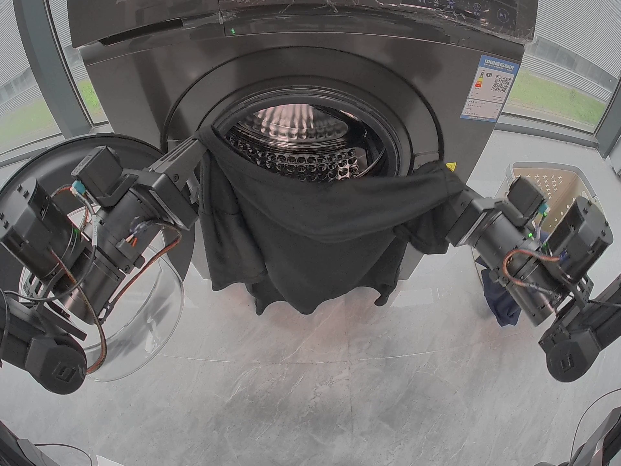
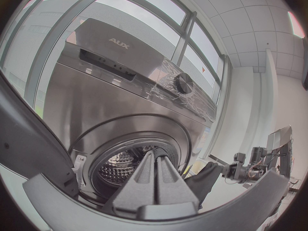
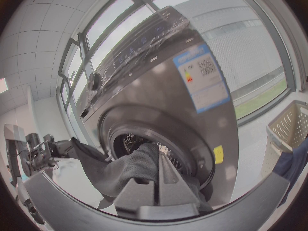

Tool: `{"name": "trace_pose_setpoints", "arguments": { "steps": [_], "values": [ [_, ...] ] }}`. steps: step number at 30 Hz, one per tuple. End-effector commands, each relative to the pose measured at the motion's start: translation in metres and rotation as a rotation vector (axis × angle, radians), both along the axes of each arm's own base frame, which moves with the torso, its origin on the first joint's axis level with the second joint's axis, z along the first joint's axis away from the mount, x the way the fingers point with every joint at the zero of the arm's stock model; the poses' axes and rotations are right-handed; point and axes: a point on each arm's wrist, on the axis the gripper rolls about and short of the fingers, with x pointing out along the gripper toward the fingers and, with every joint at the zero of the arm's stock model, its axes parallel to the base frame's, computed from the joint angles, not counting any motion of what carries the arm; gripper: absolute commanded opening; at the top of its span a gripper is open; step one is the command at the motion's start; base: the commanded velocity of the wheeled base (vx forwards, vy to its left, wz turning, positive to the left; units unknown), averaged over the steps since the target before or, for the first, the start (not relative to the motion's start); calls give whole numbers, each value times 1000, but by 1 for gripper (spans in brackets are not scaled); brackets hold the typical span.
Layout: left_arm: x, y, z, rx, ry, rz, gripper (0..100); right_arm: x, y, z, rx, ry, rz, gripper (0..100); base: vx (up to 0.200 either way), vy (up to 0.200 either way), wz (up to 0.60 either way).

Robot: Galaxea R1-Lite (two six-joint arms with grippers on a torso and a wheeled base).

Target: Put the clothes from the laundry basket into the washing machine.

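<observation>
A black garment (image 1: 304, 241) hangs spread in front of the washing machine's (image 1: 304, 53) open drum (image 1: 297, 140), stretched between both arms. My left gripper (image 1: 197, 144) is shut on its left corner at the drum's left rim; the pinched cloth (image 2: 165, 153) shows at the fingertips in the left wrist view. My right gripper (image 1: 453, 192) is shut on the right corner, just right of the opening, with fabric (image 3: 134, 167) bunched over its fingers (image 3: 171, 182). The garment's lower edge dangles above the floor. The beige laundry basket (image 1: 556, 189) stands at the right, a dark blue garment (image 1: 501, 302) hanging over its side.
The round machine door (image 1: 110, 273) stands swung open at the left, behind my left arm. Grey tiled floor (image 1: 323, 383) spreads out in front of the machine. Windows run behind and beside it.
</observation>
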Motion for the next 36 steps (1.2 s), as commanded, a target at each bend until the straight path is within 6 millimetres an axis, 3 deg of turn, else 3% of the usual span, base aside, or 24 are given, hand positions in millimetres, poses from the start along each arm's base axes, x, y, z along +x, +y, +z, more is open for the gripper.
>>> {"name": "trace_pose_setpoints", "arguments": {
  "steps": [1,2,6,9,12,13,14,20,24,36],
  "values": [
    [2,-8,-3,11,12,-34,0,1,19,-40,-84,128,55,0,0,0,0],
    [2,-9,-3,12,14,-34,0,3,21,-45,-95,141,59,100,0,0,0],
    [2,-13,-2,4,10,-52,0,8,43,-69,-133,193,110,100,0,0,0],
    [4,-16,-6,8,24,-59,0,24,60,-106,-182,267,122,100,0,0,0],
    [3,-19,-8,10,28,-70,0,30,70,-132,-220,315,137,100,0,0,0],
    [2,-21,-8,10,28,-76,0,30,70,-132,-220,315,137,100,0,0,0],
    [2,-23,-8,10,28,-83,0,32,75,-150,-248,350,144,100,0,0,0],
    [2,-27,-11,15,36,-95,0,36,80,-183,-295,417,146,100,0,0,0],
    [2,-27,-9,10,28,-95,0,36,77,-216,-338,500,138,100,0,0,0],
    [2,-27,-6,3,16,-95,0,37,67,-228,-352,547,102,100,0,0,0]
  ]
}}
